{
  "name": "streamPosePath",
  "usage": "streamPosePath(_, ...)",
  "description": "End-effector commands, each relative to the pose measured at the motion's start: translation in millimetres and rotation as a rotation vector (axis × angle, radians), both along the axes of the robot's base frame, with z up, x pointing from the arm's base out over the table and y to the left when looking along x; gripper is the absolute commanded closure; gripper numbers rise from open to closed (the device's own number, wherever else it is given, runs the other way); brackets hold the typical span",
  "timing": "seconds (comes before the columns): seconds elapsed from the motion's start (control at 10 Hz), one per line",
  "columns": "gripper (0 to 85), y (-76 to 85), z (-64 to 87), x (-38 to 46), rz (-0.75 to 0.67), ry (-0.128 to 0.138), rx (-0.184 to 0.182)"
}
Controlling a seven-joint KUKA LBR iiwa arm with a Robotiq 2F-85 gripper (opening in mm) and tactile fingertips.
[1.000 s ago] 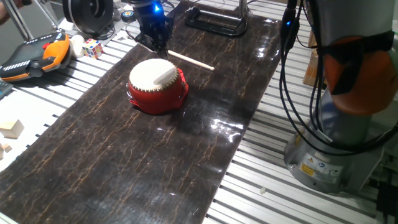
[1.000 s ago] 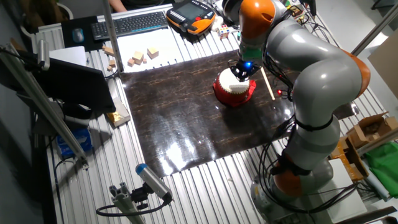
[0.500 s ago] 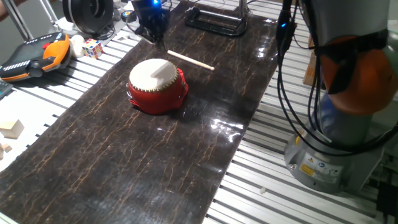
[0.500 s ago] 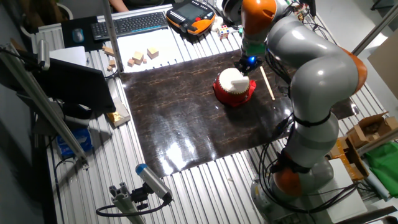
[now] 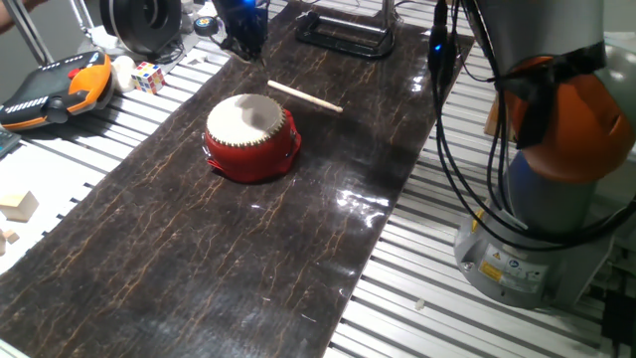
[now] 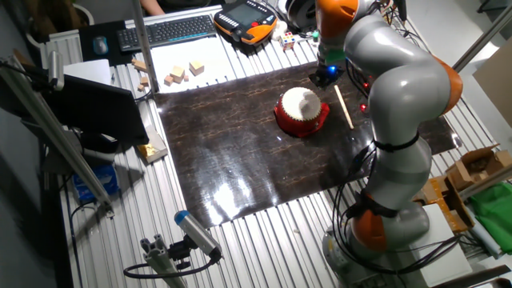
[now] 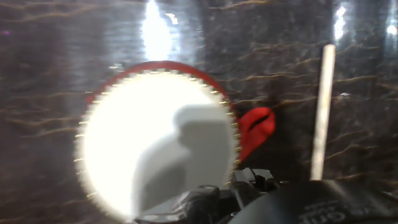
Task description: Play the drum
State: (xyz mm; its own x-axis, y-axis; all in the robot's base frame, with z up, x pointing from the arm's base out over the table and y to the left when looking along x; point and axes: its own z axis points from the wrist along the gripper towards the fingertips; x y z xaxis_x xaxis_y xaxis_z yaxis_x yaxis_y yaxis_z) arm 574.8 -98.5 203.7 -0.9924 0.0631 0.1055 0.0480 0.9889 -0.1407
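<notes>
A robotics lab: slotted aluminium table (image 5: 417, 268), teach pendant (image 5: 55, 85), keyboard (image 6: 168, 30), cable bundles (image 5: 467, 149).

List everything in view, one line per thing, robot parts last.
drum: one, red with cream skin, middle of the mat
stick: one, pale wood, flat on the mat beside the drum
mat: one, dark marbled, over the slatted table
pendant: one, orange and black, off the mat's edge
cube puzzle: one, multicoloured, next to the pendant
wood blocks: several, pale, near the keyboard
keyboard: one, black, far table edge
arm: one, grey and orange
gripper: one, black, raised beyond the drum, jaws unclear
</notes>
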Motion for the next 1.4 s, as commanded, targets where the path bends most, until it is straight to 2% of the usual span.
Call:
streamPosePath(0.0, 84.3, -40.4, -7.1, -0.1, 0.012, -0.002, -0.006)
streamPosePath(0.2, 84.3, -40.4, -7.1, -0.1, -0.003, 0.025, 0.033)
streamPosePath(0.4, 84.3, -40.4, -7.1, -0.1, -0.056, 0.069, 0.063)
streamPosePath(0.5, 84.3, -40.4, -7.1, -0.1, -0.097, 0.084, 0.058)
streamPosePath(0.6, 84.3, -40.4, -7.1, -0.1, -0.156, 0.101, 0.032)
streamPosePath(0.7, 84.3, -40.4, -7.1, -0.1, -0.189, 0.116, 0.025)
streamPosePath(0.8, 84.3, -40.4, -7.1, -0.1, -0.199, 0.121, 0.034)
streamPosePath(1.0, 84.3, -40.4, -7.1, -0.1, -0.185, 0.149, 0.04)
streamPosePath(1.2, 84.3, -40.4, -7.1, -0.1, -0.16, 0.161, 0.064)
streamPosePath(1.3, 84.3, -44.9, -9.7, 3.5, -0.149, 0.169, 0.069)
